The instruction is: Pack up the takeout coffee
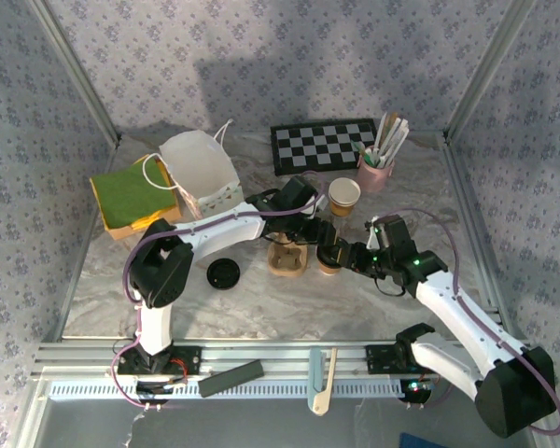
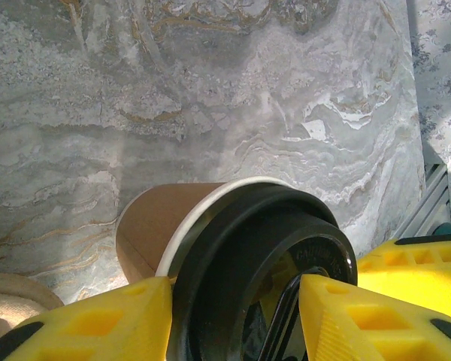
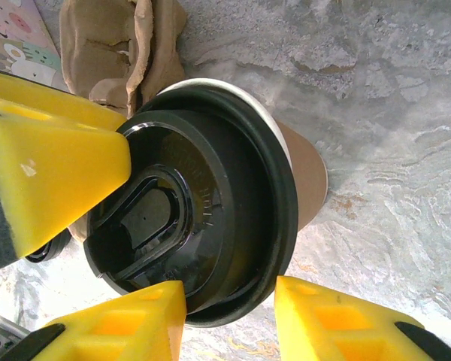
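table [image 1: 112, 303]: marble-patterned top, walled in by flowered panels.
paper bag [image 1: 202, 173]: white, standing open at the back left, handles up.
chequerboard [image 1: 322, 146]: black and white, flat at the back centre.
cloths [image 1: 131, 194]: green on yellow, stacked just left of the paper bag.
pulp tray [image 1: 287, 258]: brown, mid-table, just left of the takeout coffee.
left gripper [image 2: 237, 301]: yellow fingers part open at the near edge of the black lid of the takeout coffee.
right gripper [image 3: 229, 301]: fingers flank the near rim of the same lid; whether they press on it I cannot tell.
takeout coffee [image 1: 329, 259]: tan cup, white rim, black lid on, at mid-table between the two grippers.
pink cup [image 1: 375, 175]: holds wooden stirrers, right of the chequerboard.
open cup [image 1: 343, 195]: tan, lidless, behind the takeout coffee.
loose lid [image 1: 223, 273]: black, flat on the table left of the pulp tray.
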`<control>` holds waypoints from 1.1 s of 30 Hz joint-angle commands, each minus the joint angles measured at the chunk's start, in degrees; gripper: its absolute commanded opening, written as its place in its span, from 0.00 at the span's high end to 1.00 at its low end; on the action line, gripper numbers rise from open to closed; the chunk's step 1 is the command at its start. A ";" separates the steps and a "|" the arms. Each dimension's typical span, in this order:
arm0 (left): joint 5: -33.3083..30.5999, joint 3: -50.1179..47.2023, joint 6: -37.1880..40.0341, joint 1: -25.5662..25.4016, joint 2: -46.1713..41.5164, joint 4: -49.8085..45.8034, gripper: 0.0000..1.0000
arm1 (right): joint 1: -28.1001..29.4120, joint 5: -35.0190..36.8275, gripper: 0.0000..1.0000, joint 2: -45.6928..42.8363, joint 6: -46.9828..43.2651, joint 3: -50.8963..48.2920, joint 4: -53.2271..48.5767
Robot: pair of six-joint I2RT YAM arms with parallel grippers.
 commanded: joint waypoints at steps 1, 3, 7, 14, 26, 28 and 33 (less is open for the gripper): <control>1.24 -0.17 -0.29 -0.81 0.17 -2.32 0.51 | 0.64 0.29 0.63 0.84 0.27 0.24 1.06; 1.31 -0.13 -0.31 -0.80 0.30 -2.32 0.51 | 0.56 0.51 0.63 1.08 0.21 0.19 1.10; 1.58 0.24 -0.22 -0.91 0.57 -2.42 0.51 | 0.60 0.54 0.63 1.57 0.25 0.11 1.84; 1.61 0.88 0.02 -1.00 0.82 -3.07 0.52 | 0.62 1.04 0.63 1.87 -0.12 0.94 1.52; 0.09 2.12 0.53 0.55 0.06 -4.69 0.47 | -0.22 1.76 0.63 -0.35 -0.84 0.94 -1.88; 0.08 2.21 0.58 0.52 -0.09 -4.78 0.46 | -0.25 1.83 0.63 -0.49 -0.95 0.90 -2.09; -0.82 2.04 0.92 0.85 -0.53 -5.36 0.42 | -0.40 1.58 0.63 -0.72 -0.81 0.63 -2.08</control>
